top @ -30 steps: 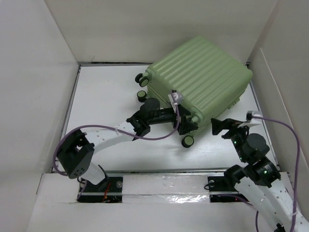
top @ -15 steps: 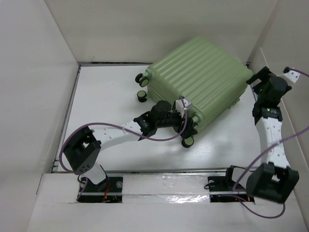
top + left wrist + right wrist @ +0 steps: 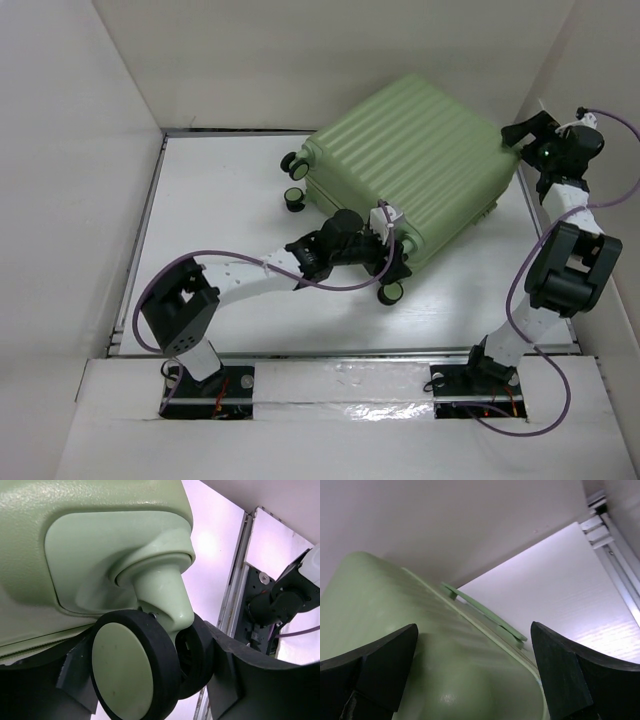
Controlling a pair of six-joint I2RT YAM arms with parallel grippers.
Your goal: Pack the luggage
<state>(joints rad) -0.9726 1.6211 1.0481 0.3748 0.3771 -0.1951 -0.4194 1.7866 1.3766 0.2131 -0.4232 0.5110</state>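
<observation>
White tabletop [image 3: 220,210], boxed in by plain white walls [image 3: 300,60] at the back and on both sides. A metal rail [image 3: 146,230], possibly aluminium, runs along its left edge; a second rail [image 3: 614,555] lines the right.

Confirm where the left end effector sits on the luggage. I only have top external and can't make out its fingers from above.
Observer: Left wrist shows the left end effector straddling a corner wheel of the luggage, one finger on each side.
Operator: Clamped on it?
Observer: Cannot tell. One finger looks to be against the black tyre, but the other is partly hidden behind the wheel.
Operator: And the right arm?
Observer: Right wrist shows the right end effector open and gripping nothing. The luggage's edge and a flat green handle are in sight between its fingers.
</observation>
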